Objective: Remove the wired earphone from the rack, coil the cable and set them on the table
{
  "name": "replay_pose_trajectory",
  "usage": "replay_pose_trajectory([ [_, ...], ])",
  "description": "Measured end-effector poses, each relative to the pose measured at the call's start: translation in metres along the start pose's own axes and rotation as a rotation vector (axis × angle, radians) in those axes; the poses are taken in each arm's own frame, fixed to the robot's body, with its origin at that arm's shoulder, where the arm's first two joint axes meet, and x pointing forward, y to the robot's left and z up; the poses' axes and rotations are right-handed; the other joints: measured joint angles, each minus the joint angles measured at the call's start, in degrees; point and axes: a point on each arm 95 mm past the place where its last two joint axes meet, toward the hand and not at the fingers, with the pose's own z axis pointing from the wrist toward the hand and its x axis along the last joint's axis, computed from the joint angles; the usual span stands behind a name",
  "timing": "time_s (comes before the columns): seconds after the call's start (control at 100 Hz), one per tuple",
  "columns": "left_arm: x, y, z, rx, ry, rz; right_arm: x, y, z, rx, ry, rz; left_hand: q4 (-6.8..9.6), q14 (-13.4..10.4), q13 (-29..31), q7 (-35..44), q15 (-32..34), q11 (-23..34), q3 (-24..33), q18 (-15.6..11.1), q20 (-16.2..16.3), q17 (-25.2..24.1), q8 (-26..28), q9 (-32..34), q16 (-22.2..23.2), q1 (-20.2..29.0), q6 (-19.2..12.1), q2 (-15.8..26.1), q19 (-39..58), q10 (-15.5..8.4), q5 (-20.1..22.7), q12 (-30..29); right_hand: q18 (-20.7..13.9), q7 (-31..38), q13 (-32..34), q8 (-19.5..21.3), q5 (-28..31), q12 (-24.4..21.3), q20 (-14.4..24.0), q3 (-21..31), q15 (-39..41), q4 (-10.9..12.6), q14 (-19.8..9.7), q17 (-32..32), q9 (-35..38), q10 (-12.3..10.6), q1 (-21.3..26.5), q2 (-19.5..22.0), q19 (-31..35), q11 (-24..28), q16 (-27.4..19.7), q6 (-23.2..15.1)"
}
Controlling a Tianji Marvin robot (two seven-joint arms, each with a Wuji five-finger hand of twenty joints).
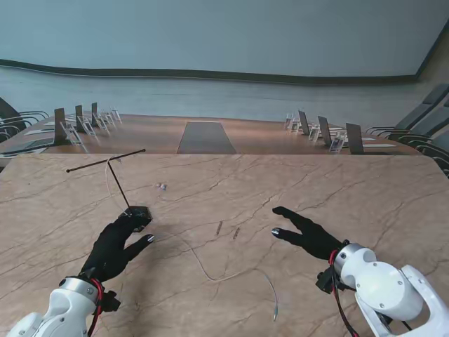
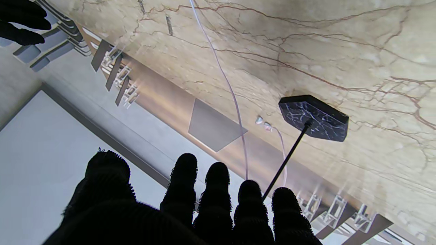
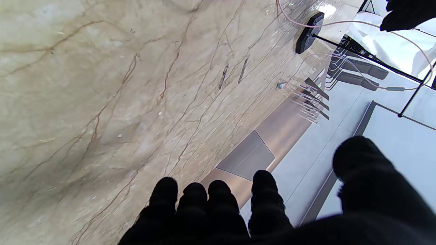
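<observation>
Rack (image 1: pixel 118 175): a thin black T-shaped stand on the left part of the marble table (image 1: pixel 351 189), upright, its crossbar tilted. Its dark hexagonal base (image 2: pixel 313 117) sits flat on the marble.

Earphone cable (image 1: pixel 210 270): a pale, thin wire. One stretch hangs from the crossbar down beside the post; the rest trails loose across the table toward the right and nearer to me, ending close to the front edge between the two arms. It lies uncoiled.

Earbuds (image 1: pixel 162 187): two small pale pieces on the table just right of the rack, farther from me than the base. In the left wrist view they show beside the base (image 2: pixel 264 123); too small to make out more.

Left hand (image 1: pixel 116 242): black-gloved, fingers spread, reaching up to the rack's base. The fingertips (image 2: pixel 185 170) are apart and nothing is between them; the hand is released.

Right hand (image 1: pixel 305 230): also black-gloved, fingers stretched flat and apart over bare marble, well apart from the cable and the rack. It grasps nothing.

Table marks (image 1: pixel 227 229): two short dark streaks in the stone between the hands.
</observation>
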Motion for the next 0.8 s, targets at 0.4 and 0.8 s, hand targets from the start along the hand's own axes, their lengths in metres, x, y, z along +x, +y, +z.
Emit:
replay_pose_trajectory([
  [0.4, -0.014, -0.004, -0.002, 0.021, -0.055, 0.014, 0.000, -0.003, 0.004, -0.004, -0.029, 0.003, 0.00, 7.7, 0.9, 9.5, 18.8, 9.6, 0.0, 3.1, 13.3, -0.9, 10.8, 3.5, 22.8, 0.1, 1.6, 0.0, 23.3, 5.6, 2.7, 19.8, 0.0, 0.4, 0.0, 0.0, 0.0, 0.0, 0.0, 0.0, 0.0, 0.0, 0.0, 0.0, 0.0, 0.0, 0.0, 0.0, 0.0, 0.0, 0.0, 0.0],
  [0.8, -0.037, -0.007, 0.000, 0.077, -0.116, 0.033, 0.002, -0.004, 0.007, -0.012, -0.041, -0.004, 0.00, 7.9, 0.9, 13.0, 20.7, 11.2, 0.0, 3.4, 15.3, -1.0, 12.1, 4.0, 24.4, 0.1, 2.3, 0.0, 32.9, 5.6, 1.1, 20.7, 0.0, 1.0, 0.0, -0.5, 0.0, 0.0, 0.0, 0.0, 0.0, 0.0, 0.0, 0.0, 0.0, 0.0, 0.0, 0.0, 0.0, 0.0, 0.0, 0.0],
])
